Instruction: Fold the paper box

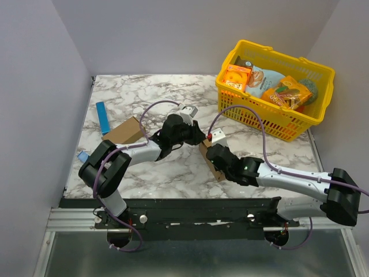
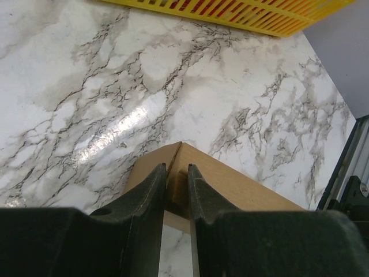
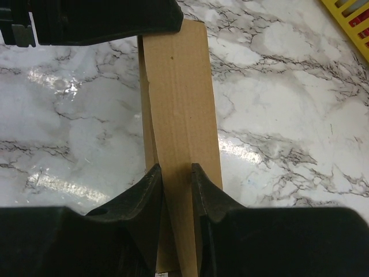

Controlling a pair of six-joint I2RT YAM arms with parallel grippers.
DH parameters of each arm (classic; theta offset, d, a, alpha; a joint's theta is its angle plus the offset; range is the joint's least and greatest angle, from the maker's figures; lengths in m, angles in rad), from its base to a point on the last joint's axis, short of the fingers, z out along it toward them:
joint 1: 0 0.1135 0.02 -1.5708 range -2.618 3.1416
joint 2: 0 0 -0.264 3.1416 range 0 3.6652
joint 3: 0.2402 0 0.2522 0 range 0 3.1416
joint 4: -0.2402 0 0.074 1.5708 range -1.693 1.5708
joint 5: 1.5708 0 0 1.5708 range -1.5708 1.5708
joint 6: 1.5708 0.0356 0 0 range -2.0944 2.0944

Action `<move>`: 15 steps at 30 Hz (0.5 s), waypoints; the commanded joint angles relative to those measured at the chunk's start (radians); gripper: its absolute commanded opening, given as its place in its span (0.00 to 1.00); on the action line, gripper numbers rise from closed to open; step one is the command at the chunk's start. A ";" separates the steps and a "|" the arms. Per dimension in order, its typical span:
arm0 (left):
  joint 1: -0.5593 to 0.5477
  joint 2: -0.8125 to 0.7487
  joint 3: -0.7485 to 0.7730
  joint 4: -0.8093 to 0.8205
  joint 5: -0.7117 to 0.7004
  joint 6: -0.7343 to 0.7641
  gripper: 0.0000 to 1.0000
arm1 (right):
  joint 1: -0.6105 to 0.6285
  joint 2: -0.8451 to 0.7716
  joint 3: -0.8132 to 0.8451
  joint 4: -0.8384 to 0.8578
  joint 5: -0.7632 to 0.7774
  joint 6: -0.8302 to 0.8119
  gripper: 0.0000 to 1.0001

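Note:
The paper box (image 1: 215, 171) is a small plain brown carton held above the marble table between my two arms at centre. My left gripper (image 1: 198, 140) is at its far end; in the left wrist view its fingers (image 2: 151, 190) are shut on a cardboard flap at the box's (image 2: 230, 182) corner. My right gripper (image 1: 212, 154) holds the near end; in the right wrist view its fingers (image 3: 151, 190) pinch a long panel of the box (image 3: 181, 86), which runs away towards the left gripper's dark body (image 3: 104, 20).
A second brown carton (image 1: 124, 131) lies at the left beside a blue strip (image 1: 103, 117). A yellow basket (image 1: 265, 118) with orange snack boxes (image 1: 236, 77) stands at the back right, and its wall (image 2: 242, 11) shows in the left wrist view.

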 commanded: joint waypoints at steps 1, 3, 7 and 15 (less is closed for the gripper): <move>0.003 0.031 -0.059 -0.142 -0.102 0.074 0.27 | 0.005 0.044 0.000 -0.065 -0.007 0.063 0.34; 0.003 0.030 -0.069 -0.142 -0.122 0.078 0.27 | 0.005 0.046 0.003 -0.068 -0.012 0.065 0.36; 0.003 0.033 -0.090 -0.130 -0.134 0.087 0.24 | 0.003 0.047 0.025 -0.076 -0.013 0.068 0.42; -0.003 0.021 -0.085 -0.123 -0.110 0.128 0.24 | 0.012 -0.037 0.118 -0.171 -0.076 0.050 0.74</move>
